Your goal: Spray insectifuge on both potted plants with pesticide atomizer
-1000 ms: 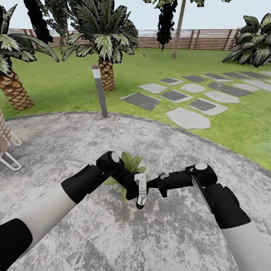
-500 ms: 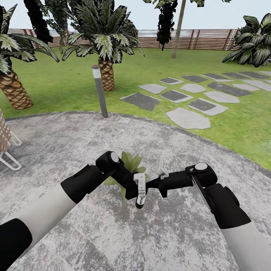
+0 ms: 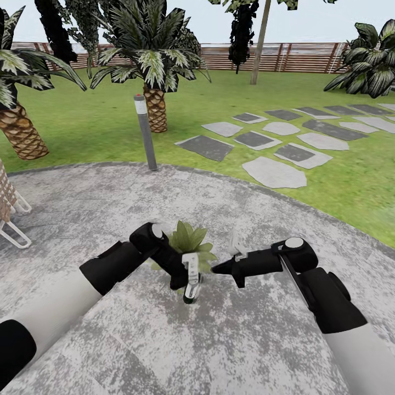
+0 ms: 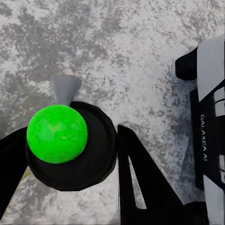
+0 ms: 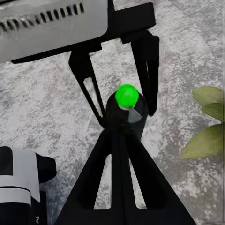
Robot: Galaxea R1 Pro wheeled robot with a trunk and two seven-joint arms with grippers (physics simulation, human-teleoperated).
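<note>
Over the mottled grey paving (image 3: 230, 340) at the edge of the garden (image 3: 109, 131), both arms are reaching forward and angling toward each other, their black forearms meeting low in the head view. The left arm is stretching in from the left with its wrist bent downward, and the left gripper (image 3: 189, 277) is pinching the pesticide atomizer (image 3: 190, 281), which is hanging roughly upright, whitish trigger head up and dark green base toward the ground. In the left wrist view the bottle's round dark body (image 4: 70, 145) is sitting between the black fingers (image 4: 140, 178), seen end-on with a bright green disc at its centre and a grey nozzle cone beside it. Just behind the bottle, one of the potted plants (image 3: 189, 241) is spreading its pale green leaves over the paving, close against the left wrist. The right arm is coming in from the right, elbow raised and forearm lying nearly level, with the right gripper (image 3: 219, 268) pointing at the bottle, just beside it; its fingers are lying pressed together in the right wrist view (image 5: 123, 187), holding nothing. Farther off, a grey bollard post (image 3: 145, 131) is standing at the lawn's edge, with stepping stones (image 3: 274, 173) beyond.
</note>
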